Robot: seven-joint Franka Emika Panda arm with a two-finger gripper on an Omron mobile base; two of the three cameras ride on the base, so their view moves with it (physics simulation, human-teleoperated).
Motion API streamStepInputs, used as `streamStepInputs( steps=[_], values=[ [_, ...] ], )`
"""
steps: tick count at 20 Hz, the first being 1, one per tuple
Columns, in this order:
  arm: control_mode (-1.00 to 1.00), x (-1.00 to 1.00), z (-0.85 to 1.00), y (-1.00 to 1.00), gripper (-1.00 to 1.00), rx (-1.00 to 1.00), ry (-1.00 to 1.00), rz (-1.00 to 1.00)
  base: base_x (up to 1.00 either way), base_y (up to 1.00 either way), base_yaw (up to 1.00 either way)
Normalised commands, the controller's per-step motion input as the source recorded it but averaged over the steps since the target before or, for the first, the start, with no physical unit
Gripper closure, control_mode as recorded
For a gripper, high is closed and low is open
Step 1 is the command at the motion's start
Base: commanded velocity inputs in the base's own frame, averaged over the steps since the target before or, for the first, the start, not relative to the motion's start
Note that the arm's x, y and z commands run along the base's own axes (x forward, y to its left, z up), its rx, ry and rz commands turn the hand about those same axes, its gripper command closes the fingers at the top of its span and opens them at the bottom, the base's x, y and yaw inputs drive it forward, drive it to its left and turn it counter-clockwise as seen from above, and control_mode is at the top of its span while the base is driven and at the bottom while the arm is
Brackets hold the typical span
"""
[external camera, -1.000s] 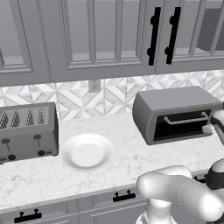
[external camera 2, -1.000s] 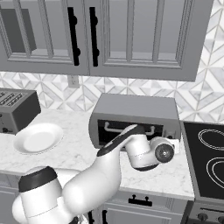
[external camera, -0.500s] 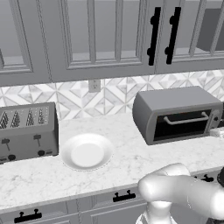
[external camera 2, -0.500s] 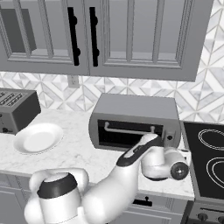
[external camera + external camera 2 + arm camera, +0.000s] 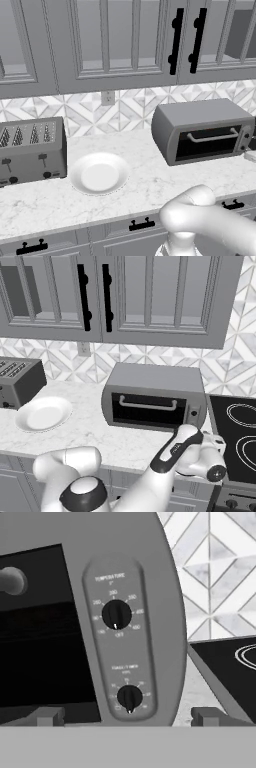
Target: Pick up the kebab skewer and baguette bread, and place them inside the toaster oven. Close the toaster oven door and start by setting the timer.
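Note:
The toaster oven point(image 5: 202, 130) point(image 5: 152, 396) stands on the counter with its door point(image 5: 147, 410) shut; the glass is too dark to see inside. My gripper point(image 5: 129, 717) is open, its fingertips point(image 5: 50, 716) spread wide in front of the knob panel point(image 5: 122, 642). It faces the lower timer knob point(image 5: 129, 698), with the temperature knob point(image 5: 116, 614) above. In the right base view my hand point(image 5: 209, 455) hangs low before the oven's right end. The kebab skewer and baguette bread are out of view.
A white plate point(image 5: 99, 173) point(image 5: 44, 413) lies left of the oven, and a slotted toaster point(image 5: 31, 150) point(image 5: 17, 381) stands beyond it. A black stovetop point(image 5: 235, 441) point(image 5: 225, 662) adjoins the oven's right side. Cabinets hang above.
My hand has moved right and down, from in front of the oven door handle to the knob panel at the oven's right end. The jaws stayed open.

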Motion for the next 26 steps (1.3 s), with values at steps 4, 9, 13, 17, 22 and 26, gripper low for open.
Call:
streamStepInputs(
  steps=[4,9,13,17,22,26],
  values=[
    [-1.00,0.13,-0.02,0.00,-1.00,0.06,-0.09,0.00,0.00,0.00,0.00],
    [-1.00,0.17,-0.05,0.14,-1.00,0.00,-0.03,0.00,0.00,0.00,0.00],
    [-1.00,0.00,-0.02,0.22,-1.00,-0.06,0.00,0.00,0.00,0.00,0.00],
    [-1.00,0.01,0.00,0.01,-1.00,-0.01,0.00,0.00,0.00,0.00,0.00],
    [-1.00,0.10,-0.02,0.00,-1.00,0.00,0.00,0.00,0.00,0.00,0.00],
    [-1.00,0.05,-0.01,-0.06,-1.00,0.00,0.00,0.00,0.00,0.00,0.00]
  ],
)
